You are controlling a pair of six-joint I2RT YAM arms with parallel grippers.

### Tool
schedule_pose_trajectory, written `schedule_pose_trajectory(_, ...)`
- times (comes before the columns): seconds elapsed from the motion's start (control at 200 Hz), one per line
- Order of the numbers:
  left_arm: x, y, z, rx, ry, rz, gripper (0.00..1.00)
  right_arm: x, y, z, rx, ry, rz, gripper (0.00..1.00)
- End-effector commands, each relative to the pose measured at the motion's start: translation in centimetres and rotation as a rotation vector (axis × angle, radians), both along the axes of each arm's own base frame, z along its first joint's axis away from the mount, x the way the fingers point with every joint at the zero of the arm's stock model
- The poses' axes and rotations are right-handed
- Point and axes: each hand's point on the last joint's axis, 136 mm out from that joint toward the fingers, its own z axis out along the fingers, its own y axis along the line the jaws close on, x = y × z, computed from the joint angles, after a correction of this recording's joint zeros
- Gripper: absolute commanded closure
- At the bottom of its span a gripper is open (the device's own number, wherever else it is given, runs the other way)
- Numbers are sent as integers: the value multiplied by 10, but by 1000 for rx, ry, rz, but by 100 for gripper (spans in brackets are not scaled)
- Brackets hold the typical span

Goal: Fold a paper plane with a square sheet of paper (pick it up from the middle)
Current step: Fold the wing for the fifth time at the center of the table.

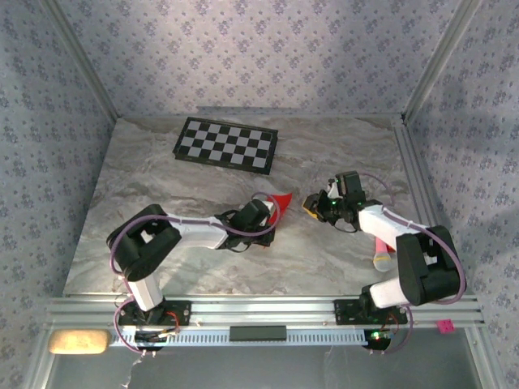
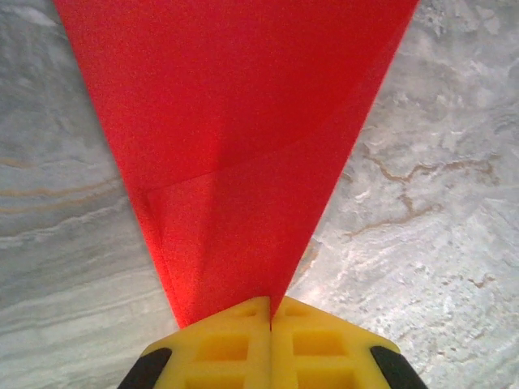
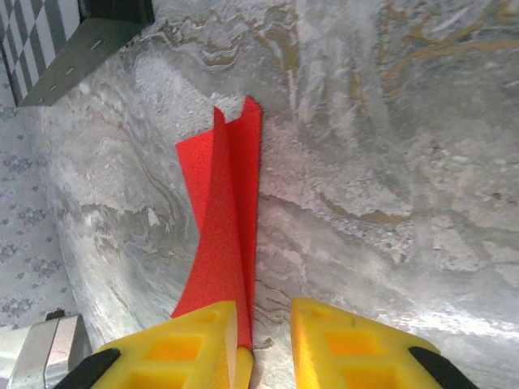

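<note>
Checkerboard [image 1: 227, 144] overhead; left wrist shows left tool [image 2: 270, 316] pinching paper plane [image 2: 235, 121].

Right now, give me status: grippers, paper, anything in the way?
Left gripper shut on the folded red paper. Right gripper open, paper's end beside one finger. Checkerboard far back, out of the way.

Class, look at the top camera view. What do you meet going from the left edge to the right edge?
From the left: beige oblong pad → bright red folded paper sheet → right gripper with yellow fingers → pink stick-like object → small pink tag.
</note>
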Motion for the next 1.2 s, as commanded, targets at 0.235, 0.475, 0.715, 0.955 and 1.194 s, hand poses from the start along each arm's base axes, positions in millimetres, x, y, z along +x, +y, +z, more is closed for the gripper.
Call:
schedule_pose_trajectory(0.235,-5,-19,18,-247,128,-62,100,-7,22,12,-50,-158,137,82)
schedule_pose_trajectory(0.475,-2,-19,12,-352,232,-60,100,-19,47,4,20,-116,246,85)
schedule_pose_trajectory(0.715,-2,-19,7,-368,252,-51,100,-23,66,-1,15,-111,313,86)
schedule_pose_trajectory(0.955,-1,-18,6,-399,267,-35,100,-21,76,-7,26,-97,338,87)
schedule_pose_trajectory(1.194,-1,-16,4,-431,287,-11,100,-17,80,-12,31,-84,343,87)
